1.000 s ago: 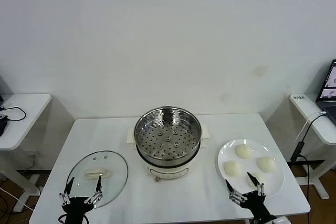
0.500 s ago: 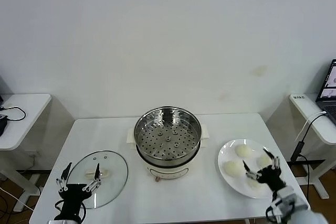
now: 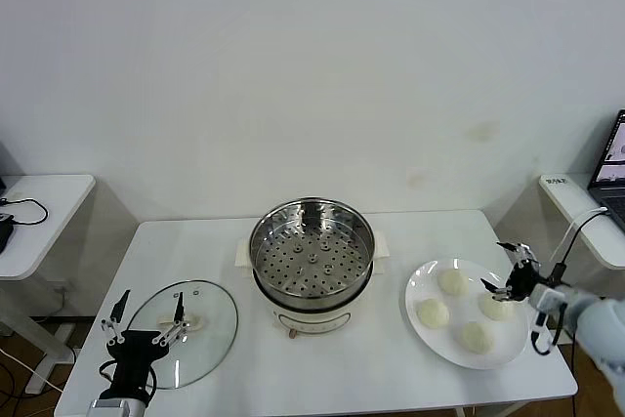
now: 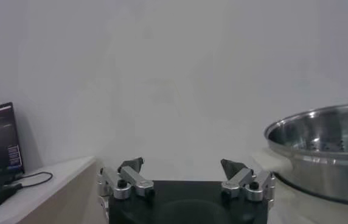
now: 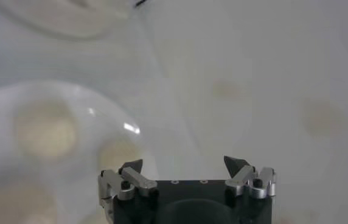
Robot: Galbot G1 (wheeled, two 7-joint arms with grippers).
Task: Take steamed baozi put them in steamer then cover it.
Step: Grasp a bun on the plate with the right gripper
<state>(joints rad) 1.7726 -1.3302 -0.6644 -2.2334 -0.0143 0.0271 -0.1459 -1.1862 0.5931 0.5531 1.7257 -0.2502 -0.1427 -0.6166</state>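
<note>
A plain white wall backs the white bench (image 3: 391,241). In the head view the steamer (image 3: 312,251) sits centre, its basket empty; four steamed baozi (image 3: 452,282) lie on the plate (image 3: 430,339) at right, and the cover (image 3: 182,332) lies near left. Nothing appears loaded yet. The right end effector (image 3: 512,271) hovers spread, empty, by the plate's far right edge. The left end effector (image 3: 145,321) waits, released, over the cover.

The left wrist view shows the steamer's rim (image 4: 326,131) beyond spread fingers.

The right wrist view shows empty fingers above the plate.
</note>
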